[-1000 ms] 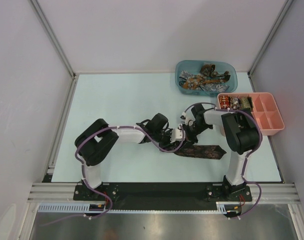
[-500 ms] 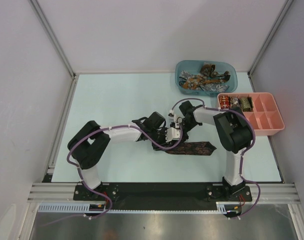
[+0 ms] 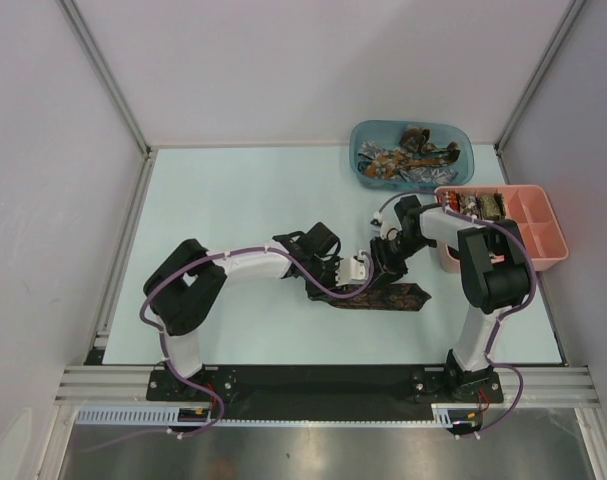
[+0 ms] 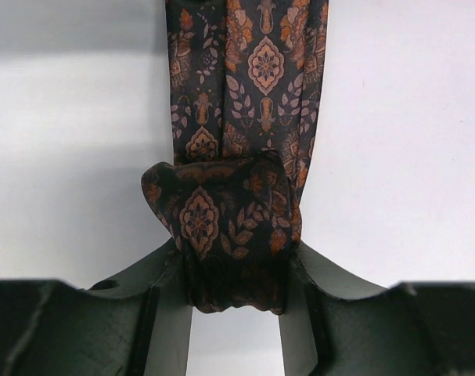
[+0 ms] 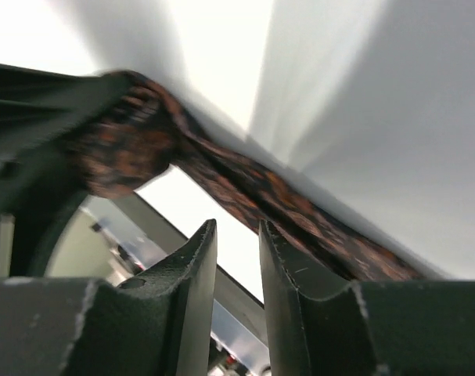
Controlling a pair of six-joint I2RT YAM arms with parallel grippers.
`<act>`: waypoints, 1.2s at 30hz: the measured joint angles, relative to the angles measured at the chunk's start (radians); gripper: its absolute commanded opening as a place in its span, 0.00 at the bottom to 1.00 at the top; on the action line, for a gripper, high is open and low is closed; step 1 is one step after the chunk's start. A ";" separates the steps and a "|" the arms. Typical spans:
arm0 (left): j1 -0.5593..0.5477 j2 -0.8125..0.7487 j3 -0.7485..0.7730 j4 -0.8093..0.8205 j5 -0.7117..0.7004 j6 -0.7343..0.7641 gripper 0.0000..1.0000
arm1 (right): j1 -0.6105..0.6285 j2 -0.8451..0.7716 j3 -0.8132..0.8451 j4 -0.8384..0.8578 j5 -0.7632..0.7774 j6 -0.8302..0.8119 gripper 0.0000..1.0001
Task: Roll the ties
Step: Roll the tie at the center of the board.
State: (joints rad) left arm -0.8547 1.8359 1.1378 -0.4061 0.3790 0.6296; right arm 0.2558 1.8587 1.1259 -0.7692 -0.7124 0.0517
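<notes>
A dark brown patterned tie (image 3: 401, 297) lies flat on the table in front of the arms. Its rolled-up end (image 4: 221, 223) sits between the jaws of my left gripper (image 4: 235, 286), which is shut on it. The unrolled length (image 4: 249, 70) runs straight away from that gripper. My right gripper (image 5: 237, 235) hovers just beside the tie (image 5: 253, 188), its jaws a narrow gap apart with nothing between them. From above, the right gripper (image 3: 385, 268) stands over the tie next to the left gripper (image 3: 363, 283).
A blue tub (image 3: 461, 143) at the back right holds several loose ties (image 3: 403, 158). A pink compartment tray (image 3: 543, 240) at the right edge carries rolled ties (image 3: 468, 205) in its back row. Grey walls enclose the table.
The right gripper has opened from shut and now stands beside the tie. The left gripper has kept its grip on the roll, and the tie's flat length has become shorter.
</notes>
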 measured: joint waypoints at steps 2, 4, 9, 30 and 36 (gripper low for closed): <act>0.000 0.003 0.004 -0.004 -0.003 0.000 0.03 | 0.001 0.002 0.000 -0.025 0.037 -0.021 0.31; 0.000 0.004 0.005 -0.005 -0.005 -0.001 0.02 | 0.006 0.012 0.003 -0.043 0.071 -0.035 0.30; 0.000 0.009 0.013 -0.013 -0.006 -0.002 0.02 | 0.018 0.109 0.078 -0.114 0.127 -0.045 0.28; 0.002 0.009 0.013 -0.013 0.000 -0.001 0.02 | 0.038 0.143 0.224 -0.190 0.232 -0.107 0.46; 0.002 0.009 0.013 -0.013 0.001 -0.001 0.02 | 0.037 0.045 0.213 -0.141 0.372 -0.240 0.51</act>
State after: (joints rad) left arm -0.8524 1.8450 1.1507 -0.4194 0.3801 0.6285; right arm 0.2924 1.9034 1.3388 -0.9100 -0.3405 -0.1879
